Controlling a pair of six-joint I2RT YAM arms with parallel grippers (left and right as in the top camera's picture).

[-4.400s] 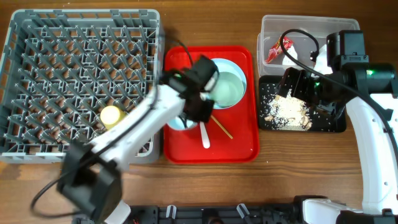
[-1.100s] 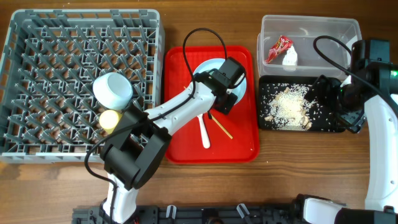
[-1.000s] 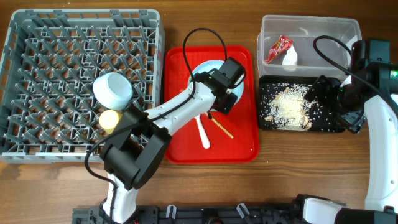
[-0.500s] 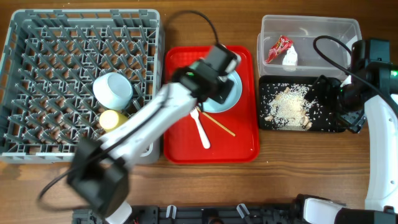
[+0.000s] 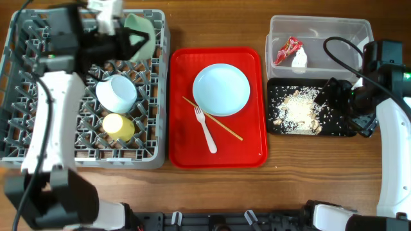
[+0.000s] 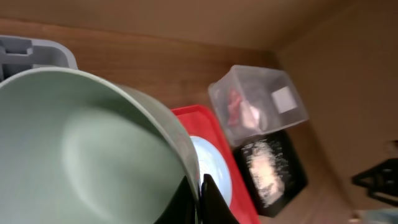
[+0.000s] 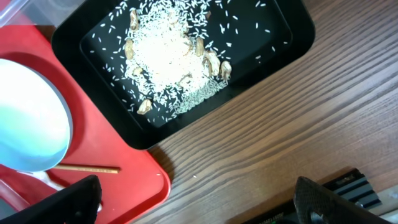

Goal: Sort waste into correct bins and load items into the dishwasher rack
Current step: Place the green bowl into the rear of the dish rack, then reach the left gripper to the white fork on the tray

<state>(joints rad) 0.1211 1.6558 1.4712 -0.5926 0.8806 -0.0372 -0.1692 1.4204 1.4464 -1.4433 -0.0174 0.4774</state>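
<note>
**Mint bowl (image 5: 140,37) held over rack (image 5: 38,64)**

The left fingers (image 6: 209,200) clamp the bowl by its rim, above the rack's far edge. The right fingers (image 7: 73,198) are spread wide by the black tray (image 7: 273,43) of crumbs (image 7: 165,59).

The dishwasher rack (image 5: 151,83) sits at the left of the tabletop (image 5: 282,186). Inside it is a bowl (image 5: 116,94), with a cup (image 5: 118,126) just in front. A second bowl (image 5: 140,35) hangs above the rack's back right corner. The serving tray (image 5: 186,147) lies in the centre, with the plate (image 5: 221,90) behind the fork (image 5: 206,128) and chopstick (image 5: 212,119). At the right, the tub (image 5: 321,29) holds the wrapper (image 5: 287,49) and scrap (image 5: 299,59), and sits behind the shallow tray (image 5: 340,128) of rice crumbs (image 5: 297,112).
</note>
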